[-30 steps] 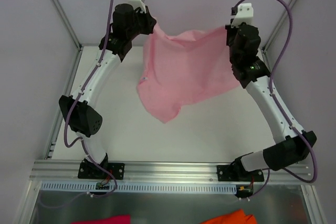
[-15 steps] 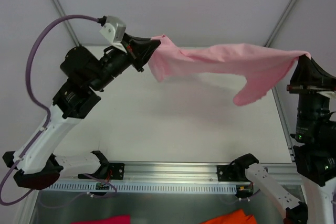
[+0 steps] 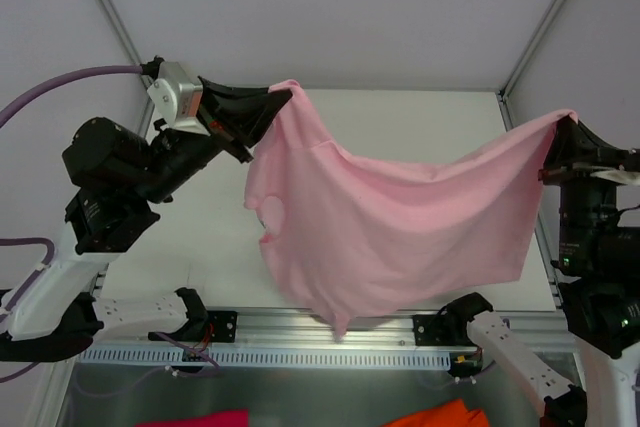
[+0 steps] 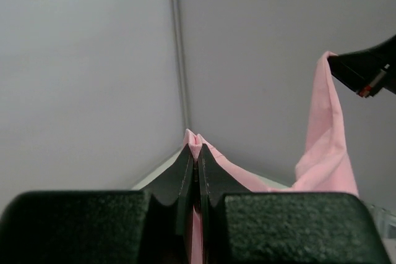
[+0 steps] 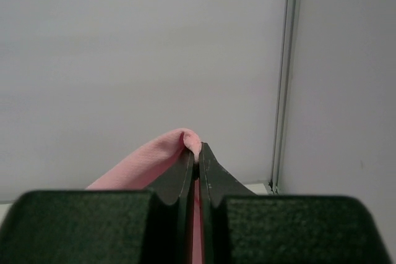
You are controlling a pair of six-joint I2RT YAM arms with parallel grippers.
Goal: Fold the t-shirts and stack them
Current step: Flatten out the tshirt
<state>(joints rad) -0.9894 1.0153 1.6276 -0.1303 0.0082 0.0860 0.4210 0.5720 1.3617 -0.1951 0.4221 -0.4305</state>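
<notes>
A light pink t-shirt [image 3: 390,222] hangs in the air above the table, stretched between both arms, its lower part sagging down toward the near rail. My left gripper [image 3: 282,95] is shut on its upper left corner; pink cloth [image 4: 195,140] pokes out past the closed tips of my left gripper [image 4: 196,153]. On the right, my right gripper [image 3: 565,125] is shut on the shirt's upper right corner, and a pink fold [image 5: 176,143] curls over the tips of my right gripper [image 5: 197,153]. The right gripper's tip [image 4: 362,72] shows in the left wrist view holding the far corner [image 4: 327,109].
The white table [image 3: 420,117] lies under the shirt, walled by grey panels with metal posts [image 3: 535,32]. An aluminium rail [image 3: 330,322] runs along the near edge. Below it lie a magenta cloth scrap [image 3: 205,418] and an orange cloth scrap [image 3: 435,414].
Both arms have lifted and spread apart from the back of the table. The shirt went from a bunched band to a wide sheet, its lower part dropping toward the near rail.
</notes>
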